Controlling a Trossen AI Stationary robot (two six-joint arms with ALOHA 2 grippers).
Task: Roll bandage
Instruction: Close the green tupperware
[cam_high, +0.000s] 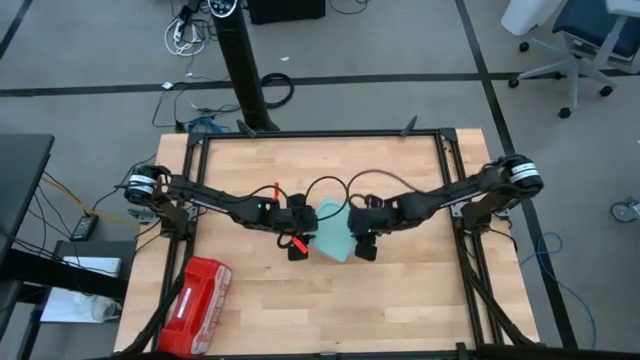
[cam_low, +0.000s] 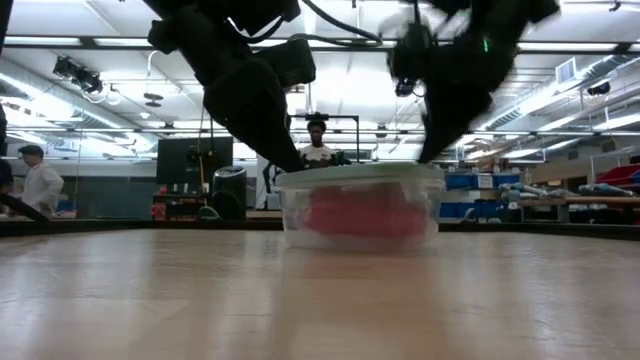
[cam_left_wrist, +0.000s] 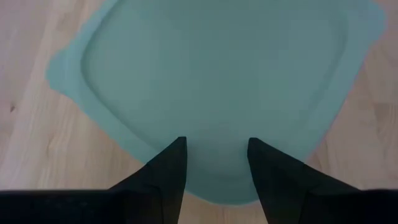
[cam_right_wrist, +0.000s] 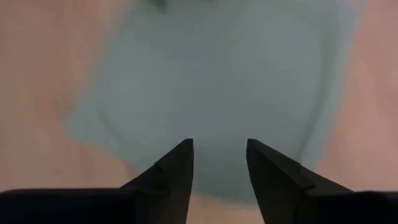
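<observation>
Left gripper (cam_left_wrist: 216, 158) and right gripper (cam_right_wrist: 219, 158), both released, poised over opposite sides of the lidded container (cam_high: 331, 232).

Pink-red bandage (cam_low: 365, 213) only a smeared shape through the clear container's wall (cam_low: 300, 225) beneath both pincers, its form unreadable, teal lid (cam_high: 331, 230) hiding it from above, red case (cam_high: 197, 305) cut off by the edge, right wrist view blurred throughout

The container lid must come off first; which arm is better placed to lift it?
Probably either. Left gripper and right gripper stand open at opposite edges of the teal lid. The left seems slightly better: its fingers already straddle the rim.
</observation>
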